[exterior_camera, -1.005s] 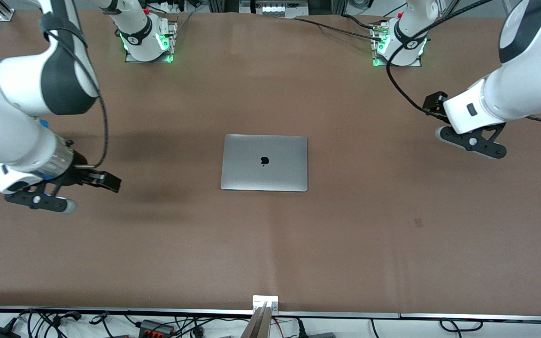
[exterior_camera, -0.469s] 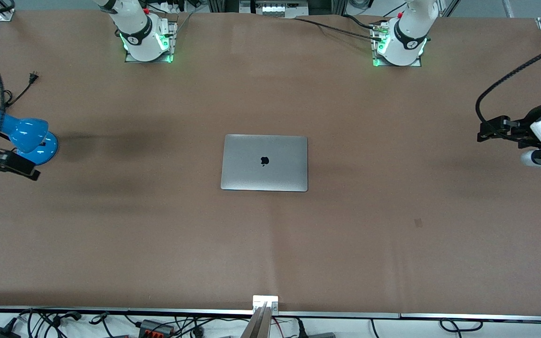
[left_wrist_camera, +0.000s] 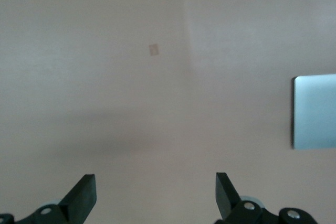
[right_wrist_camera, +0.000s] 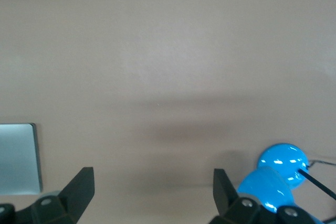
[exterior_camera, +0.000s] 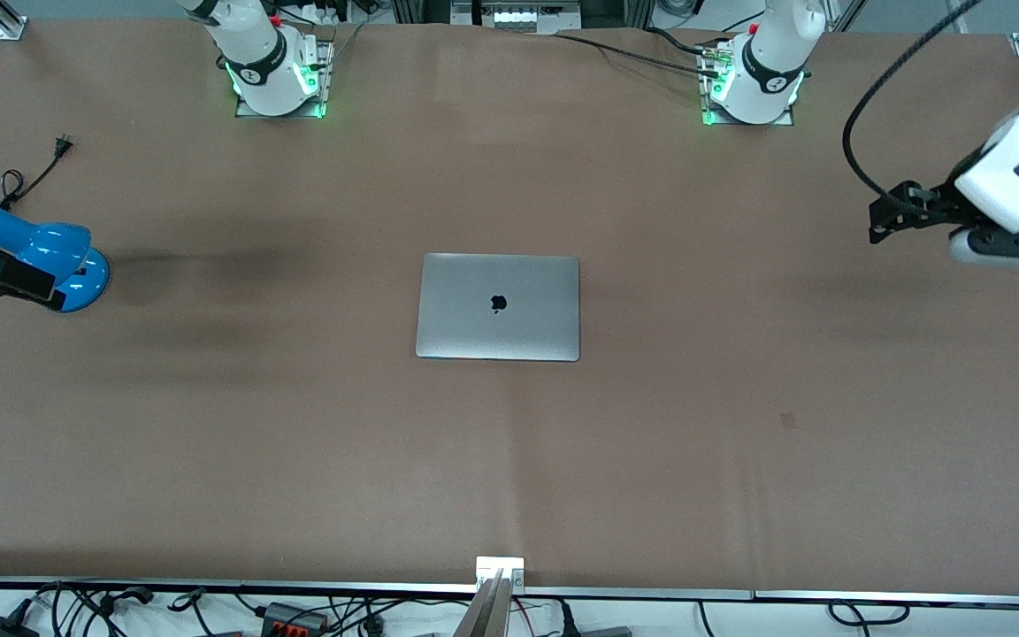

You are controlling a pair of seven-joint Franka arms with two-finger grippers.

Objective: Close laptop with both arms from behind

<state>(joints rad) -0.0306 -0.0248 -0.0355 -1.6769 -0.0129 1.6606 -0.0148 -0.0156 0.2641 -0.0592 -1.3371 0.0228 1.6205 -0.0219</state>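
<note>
The silver-grey laptop [exterior_camera: 498, 306] lies shut and flat in the middle of the table, with the black apple logo on its lid facing up. One edge of it shows in the left wrist view [left_wrist_camera: 315, 111] and in the right wrist view [right_wrist_camera: 18, 158]. My left gripper [exterior_camera: 1000, 249] hangs open and empty over bare table at the left arm's end, well apart from the laptop; its fingers [left_wrist_camera: 83, 196] stand wide. My right gripper [right_wrist_camera: 152, 184] is open and empty over the table at the right arm's end, next to a blue lamp. Its black fingers show at the front view's edge.
A blue desk lamp [exterior_camera: 49, 252] lies at the right arm's end, also in the right wrist view [right_wrist_camera: 275, 174], with its black cord and plug [exterior_camera: 60, 144] toward the bases. A small dark mark [exterior_camera: 788, 419] is on the brown table cover. Cables lie along the near edge.
Both arms have swung outward from the laptop toward their own table ends. The right arm's move has uncovered the blue lamp. The laptop has stayed shut and still.
</note>
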